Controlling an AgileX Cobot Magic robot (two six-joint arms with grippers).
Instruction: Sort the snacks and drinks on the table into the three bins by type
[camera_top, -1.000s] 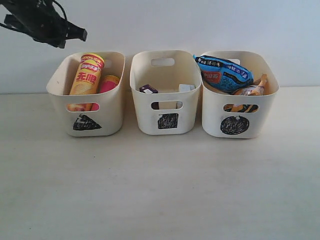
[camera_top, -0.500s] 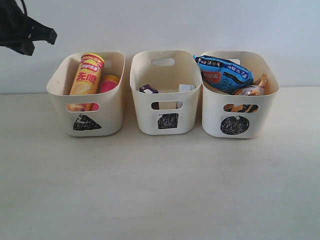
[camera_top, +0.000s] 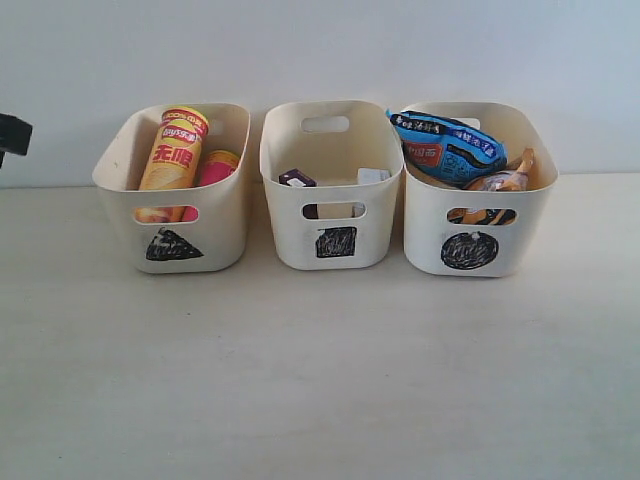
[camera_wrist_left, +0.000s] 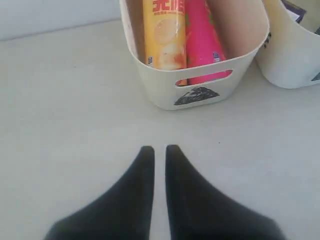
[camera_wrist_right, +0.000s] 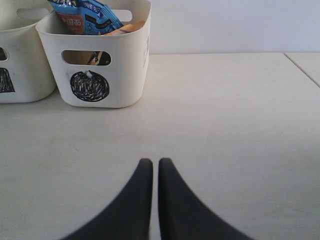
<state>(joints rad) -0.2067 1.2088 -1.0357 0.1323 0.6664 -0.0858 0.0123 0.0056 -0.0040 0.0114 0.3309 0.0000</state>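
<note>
- Your left pincer (camera_wrist_left: 159, 148) was closed and empty, tips almost together, hanging over bare tabletop (camera_top: 320, 380).
- Your right pincer (camera_wrist_right: 151, 161) was the same: closed, gripping nothing, well above the tabletop.
- Key relation: no task item lay between either pincer and the bins. Everything you'd have reached for was already inside a bin.
- The triangle bin (camera_top: 225, 240), at the left of the exterior frame, sat straight ahead of the left pincer's tips and apart from them, so that arm was the nearer one. In the exterior frame only a dark bit of it showed, at the far left edge.
- The triangle bin held the orange-yellow tube (camera_top: 176, 150) and the pink tube (camera_top: 217, 166), side by side and touching. They leaned steeply, with their long axes running from the front wall up toward the back.
- The square bin (camera_top: 290, 240), centre of the frame, held the purple carton (camera_top: 297, 179) and the white carton (camera_top: 372, 176), both low inside and apart from each other.
- The circle bin (camera_top: 425, 240), at the right, lay ahead of the right pincer and well apart from it. It held the blue bag (camera_top: 450, 147), riding above the rim, and the orange bag (camera_top: 503, 178) tucked beside it.
- My read: sorting was done, one type per bin. All that was left for you was to park the arms.
</note>
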